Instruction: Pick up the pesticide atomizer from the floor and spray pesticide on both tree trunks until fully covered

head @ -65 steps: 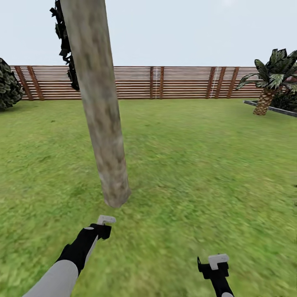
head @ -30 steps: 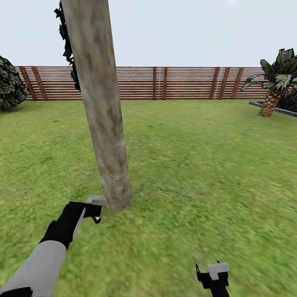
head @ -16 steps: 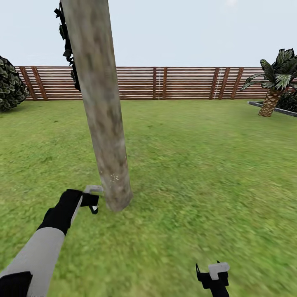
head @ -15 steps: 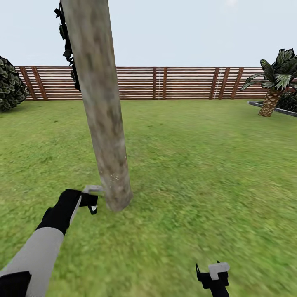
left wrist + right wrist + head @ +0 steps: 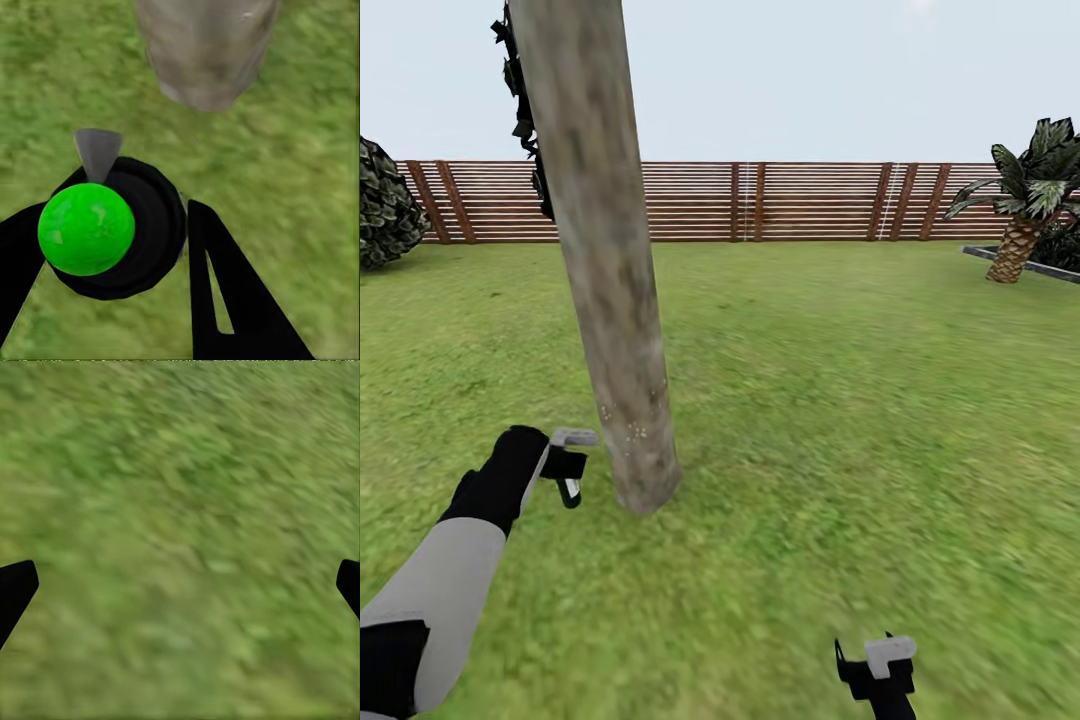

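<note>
A thick pale grey-beige tree trunk [image 5: 615, 300] rises from the grass lawn just left of centre, leaning slightly. A few pale specks [image 5: 634, 432] dot its bark low down. My left gripper [image 5: 566, 472] hangs close to the left of the trunk's base, shut on the pesticide atomizer [image 5: 112, 229], a black body with a bright green round cap [image 5: 86, 229] and a grey nozzle [image 5: 97, 150] that points toward the trunk [image 5: 206, 52]. My right gripper [image 5: 875, 668] sits low at the front right over bare grass, open, its fingertips [image 5: 15, 589] wide apart.
A brown slatted fence [image 5: 810, 200] closes the lawn at the back. A dark bush [image 5: 385, 205] stands far left and a dark narrow tree [image 5: 525, 110] behind the trunk. A small palm [image 5: 1025, 200] and a dark raised border [image 5: 1025, 262] are far right.
My left gripper has carried the atomizer up and to the left beside the trunk's base. More pale specks show on the bark. The right arm is still.
</note>
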Controlling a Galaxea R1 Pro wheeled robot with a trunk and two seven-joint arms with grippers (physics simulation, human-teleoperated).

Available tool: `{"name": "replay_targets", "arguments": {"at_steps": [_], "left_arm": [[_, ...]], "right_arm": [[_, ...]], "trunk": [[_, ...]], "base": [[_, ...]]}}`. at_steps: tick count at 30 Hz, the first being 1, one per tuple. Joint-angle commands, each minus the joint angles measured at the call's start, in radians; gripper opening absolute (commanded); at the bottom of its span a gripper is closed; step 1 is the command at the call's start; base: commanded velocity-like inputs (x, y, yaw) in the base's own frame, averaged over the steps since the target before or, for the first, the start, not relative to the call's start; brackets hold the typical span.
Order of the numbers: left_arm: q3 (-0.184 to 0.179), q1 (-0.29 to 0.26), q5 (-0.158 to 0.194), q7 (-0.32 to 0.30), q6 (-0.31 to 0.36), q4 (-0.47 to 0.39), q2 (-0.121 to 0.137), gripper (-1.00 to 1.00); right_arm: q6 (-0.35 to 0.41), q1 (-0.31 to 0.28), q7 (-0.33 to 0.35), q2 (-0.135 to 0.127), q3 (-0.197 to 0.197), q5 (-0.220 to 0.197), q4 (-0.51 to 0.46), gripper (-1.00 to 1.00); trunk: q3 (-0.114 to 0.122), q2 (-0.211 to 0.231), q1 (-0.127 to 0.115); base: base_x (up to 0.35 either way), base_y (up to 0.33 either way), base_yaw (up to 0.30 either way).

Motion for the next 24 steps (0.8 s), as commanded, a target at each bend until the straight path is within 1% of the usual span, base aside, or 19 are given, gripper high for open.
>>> {"name": "replay_targets", "arguments": {"at_steps": [1,2,3,5,6,7,8,11,13,14,16,17,21,22,24], "left_arm": [[0.001,0.0,-0.008,-0.01,0.002,-0.002,0.0,-1.0],[-0.008,0.001,-0.007,-0.009,-0.001,-0.001,-0.014,-1.0],[-0.016,0.001,-0.008,-0.009,-0.003,-0.001,-0.035,-1.0],[-0.022,0.0,-0.009,-0.008,-0.007,-0.001,-0.068,-1.0],[-0.025,0.0,-0.009,-0.007,-0.008,-0.001,-0.092,-1.0],[-0.026,-0.002,-0.008,-0.007,-0.008,-0.002,-0.104,-1.0],[-0.026,-0.003,-0.008,-0.007,-0.007,-0.003,-0.108,-1.0],[-0.025,-0.003,-0.008,-0.007,-0.006,-0.004,-0.105,-1.0],[-0.018,-0.002,-0.01,-0.008,-0.006,-0.005,-0.087,-1.0],[-0.017,-0.002,-0.009,-0.008,-0.006,-0.005,-0.065,-1.0],[-0.017,-0.001,-0.007,-0.009,-0.005,-0.005,-0.033,-1.0],[-0.017,0.0,-0.006,-0.009,-0.005,-0.005,-0.022,-1.0],[-0.019,0.0,-0.005,-0.007,-0.006,-0.004,-0.026,-1.0],[-0.021,0.0,-0.005,-0.007,-0.006,-0.003,-0.041,-1.0],[-0.021,0.0,-0.005,-0.006,-0.007,-0.003,-0.052,-1.0]], "right_arm": [[-0.003,-0.001,-0.007,0.0,-0.004,0.011,0.001,1.0],[-0.003,-0.001,-0.007,0.0,-0.004,0.011,0.002,1.0],[-0.003,-0.001,-0.007,0.0,-0.004,0.011,0.001,1.0],[-0.003,-0.001,-0.007,0.0,-0.004,0.011,0.002,1.0],[-0.003,-0.001,-0.007,0.0,-0.004,0.011,0.002,1.0],[-0.003,-0.001,-0.007,0.0,-0.004,0.011,0.002,1.0],[-0.003,-0.001,-0.007,0.0,-0.004,0.011,0.002,1.0],[-0.003,-0.001,-0.007,0.0,-0.004,0.012,0.002,1.0],[-0.003,-0.001,-0.007,0.0,-0.004,0.012,0.002,1.0],[-0.003,-0.001,-0.007,0.0,-0.004,0.012,0.002,1.0],[-0.003,-0.001,-0.007,0.0,-0.004,0.012,0.002,1.0],[-0.003,-0.001,-0.007,0.0,-0.004,0.012,0.002,1.0],[-0.003,-0.001,-0.007,0.0,-0.004,0.012,0.002,1.0],[-0.003,-0.001,-0.007,0.0,-0.004,0.012,0.002,1.0],[-0.003,-0.001,-0.007,0.0,-0.004,0.012,0.002,1.0]], "trunk": [[-0.001,0.0,0.0],[-0.001,0.0,0.0],[-0.001,0.0,0.0],[-0.001,0.0,0.0],[-0.001,0.0,0.0],[-0.001,0.0,0.0],[-0.001,0.0,0.0],[-0.001,0.0,0.0],[-0.001,0.0,0.0],[-0.001,0.0,0.0],[-0.001,0.0,0.0],[-0.001,0.0,0.0],[-0.001,0.0,0.0],[-0.001,0.0,0.0],[-0.001,0.0,0.0]], "base": [[0.198,0.0,0.0],[0.28,0.0,0.0],[0.308,0.0,0.0],[0.322,0.0,0.0],[0.333,0.0,0.0],[0.336,0.0,0.0],[0.326,0.0,0.0],[0.152,0.0,0.0],[0.023,0.0,0.0],[0.009,0.0,0.0],[0.004,0.0,0.0],[0.001,0.0,0.0],[-0.006,-0.117,0.0],[-0.066,-0.249,0.0],[-0.08,-0.257,0.0]]}}
